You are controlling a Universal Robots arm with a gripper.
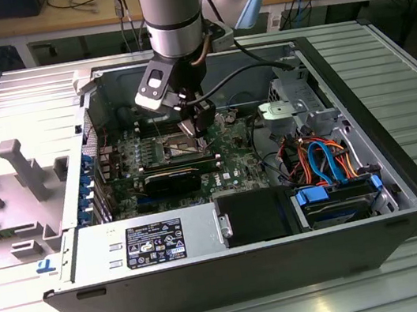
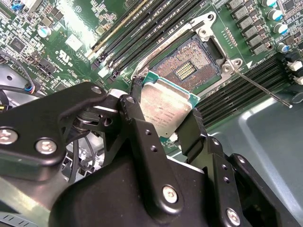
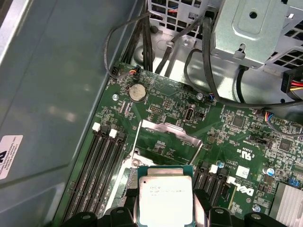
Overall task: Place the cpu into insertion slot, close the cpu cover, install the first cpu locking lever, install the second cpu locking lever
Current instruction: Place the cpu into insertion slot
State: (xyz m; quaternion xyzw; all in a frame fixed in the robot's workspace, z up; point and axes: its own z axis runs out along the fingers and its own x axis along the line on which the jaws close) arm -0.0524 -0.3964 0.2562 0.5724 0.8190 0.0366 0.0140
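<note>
My gripper [image 2: 163, 119] is shut on the cpu [image 2: 166, 105], a small square chip with a silvery top and green edge, gripped by two opposite sides. It hangs tilted just above and beside the insertion slot [image 2: 189, 66], whose dark pin field is bare inside its silver rim. In the first wrist view the cpu [image 3: 165, 194] sits between the black fingers [image 3: 204, 203], with the cpu cover [image 3: 170, 131] standing raised beyond it. A thin locking lever [image 2: 265, 90] sticks out sideways from the socket. In the exterior view the gripper [image 1: 199, 125] is low over the green motherboard [image 1: 233, 160].
Black memory slots [image 2: 142, 28] flank the socket on both sides. A metal drive cage [image 3: 251, 28] and black cables [image 3: 208, 71] lie beyond the board. The case wall [image 3: 57, 94] runs close alongside. A power supply [image 1: 151, 242] and coloured cables [image 1: 325, 156] fill the case's near side.
</note>
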